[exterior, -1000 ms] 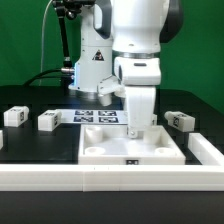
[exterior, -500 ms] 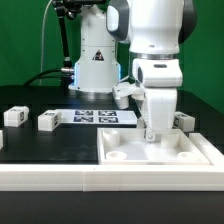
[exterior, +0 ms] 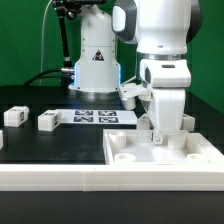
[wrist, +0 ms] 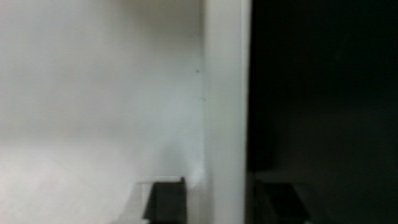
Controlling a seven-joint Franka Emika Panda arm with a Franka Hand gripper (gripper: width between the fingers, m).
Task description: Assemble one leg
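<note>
White leg (exterior: 47, 121) lies well apart from gripper (exterior: 159, 137), which clamps the panel (exterior: 203, 152).

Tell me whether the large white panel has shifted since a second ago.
Yes. The white panel has slid toward the exterior view's right, judged against the fixed marker board; the gripper went with it.

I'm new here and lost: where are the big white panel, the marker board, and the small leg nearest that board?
white panel (exterior: 175, 152), exterior view, bare top face
marker board (exterior: 96, 116), exterior view, its middle
leg (exterior: 47, 121), exterior view, its front face
</note>
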